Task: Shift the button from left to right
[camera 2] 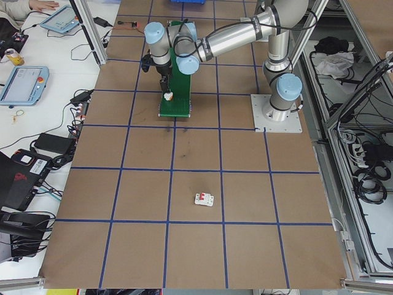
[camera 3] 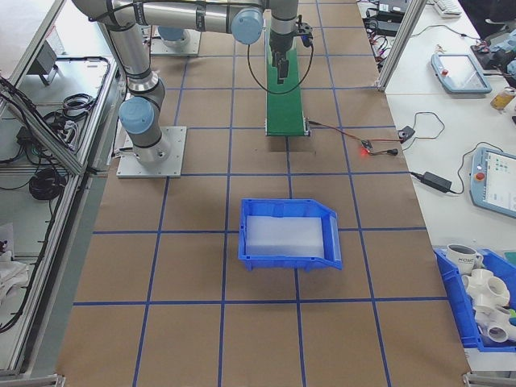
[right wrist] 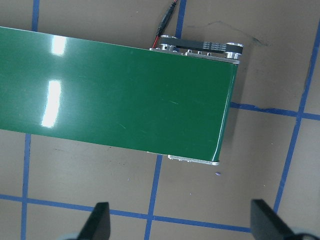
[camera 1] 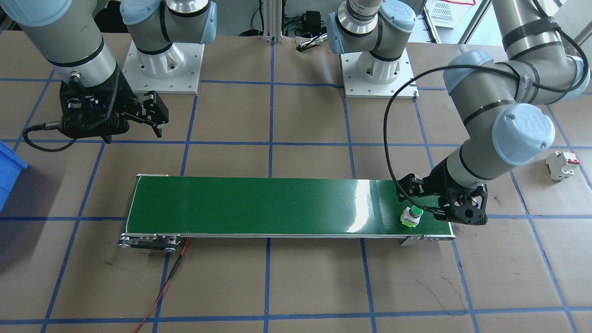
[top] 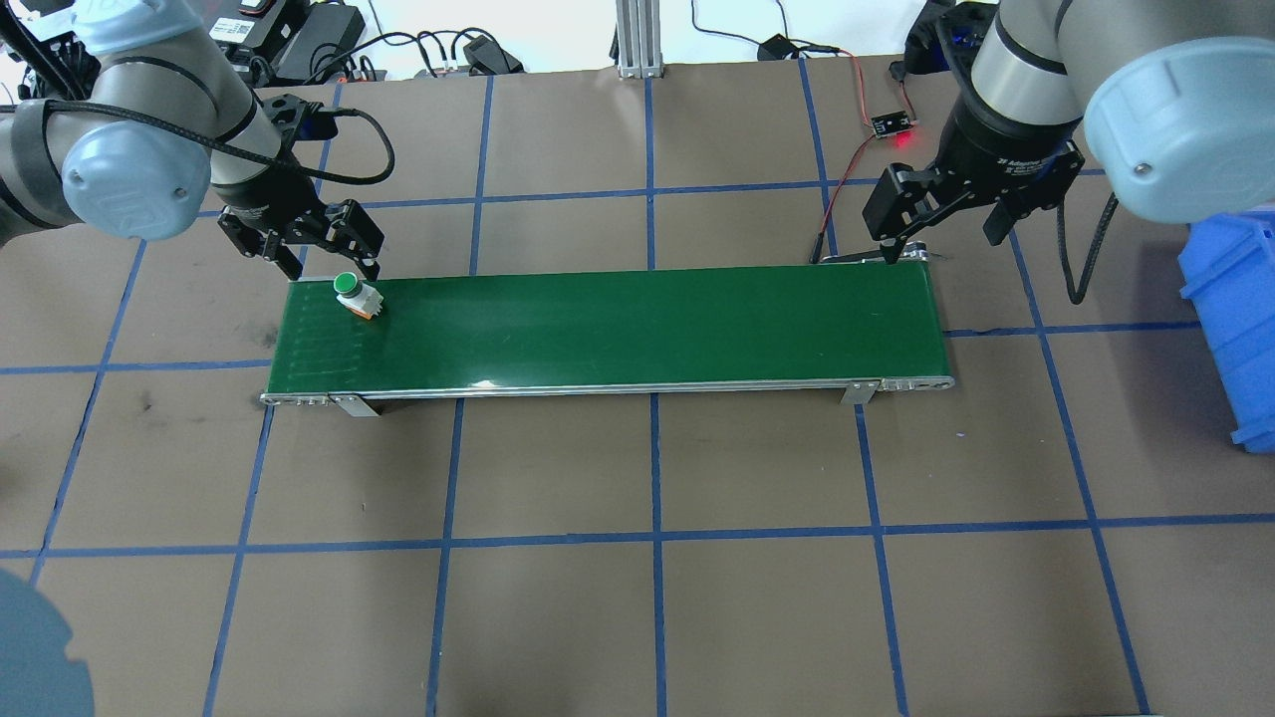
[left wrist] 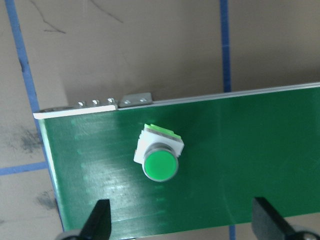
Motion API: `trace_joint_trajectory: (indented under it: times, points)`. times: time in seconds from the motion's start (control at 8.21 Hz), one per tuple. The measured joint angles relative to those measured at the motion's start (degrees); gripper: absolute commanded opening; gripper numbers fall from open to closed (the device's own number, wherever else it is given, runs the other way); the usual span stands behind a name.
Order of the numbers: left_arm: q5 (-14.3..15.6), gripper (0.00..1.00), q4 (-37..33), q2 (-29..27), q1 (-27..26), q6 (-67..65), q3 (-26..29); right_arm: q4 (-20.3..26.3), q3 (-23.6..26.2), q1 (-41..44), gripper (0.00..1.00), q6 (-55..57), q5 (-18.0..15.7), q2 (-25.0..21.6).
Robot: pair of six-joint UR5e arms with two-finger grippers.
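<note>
The button (top: 356,294) was seen standing on the green conveyor belt (top: 637,329), close to its left end and near the far edge. The left gripper (top: 304,239) was held just beyond it, jaws spread wide and empty. The right gripper (top: 941,214) was poised over the belt's right end, jaws likewise wide and empty. The placing step was judged done; next, the button would need carrying along the belt and picking up at the right end.

The button (left wrist: 159,156) has a round green cap, a white collar and a light-green and white blocky base. It stands alone on the green conveyor belt (top: 618,324), near the belt's left end and its far edge.
</note>
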Motion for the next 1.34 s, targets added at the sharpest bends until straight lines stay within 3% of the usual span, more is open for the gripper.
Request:
trace_joint_trajectory:
  times: [0.49, 0.97, 1.34]
  points:
    - [0.49, 1.0, -4.69, 10.15, -8.46, -7.48, 0.14, -0.18, 0.0, -0.04, 1.0, 0.07, 0.08, 0.23]
    - [0.76, 1.0, -7.67, 11.07, -11.55, -9.91, 0.31, -2.51, 0.07, -0.59, 1.0, 1.21, 0.93, 5.48]
    - [0.92, 1.0, -9.64, 11.04, -10.91, -9.43, 0.45, -9.56, 2.39, -0.69, 1.0, 10.16, 1.45, 10.14]
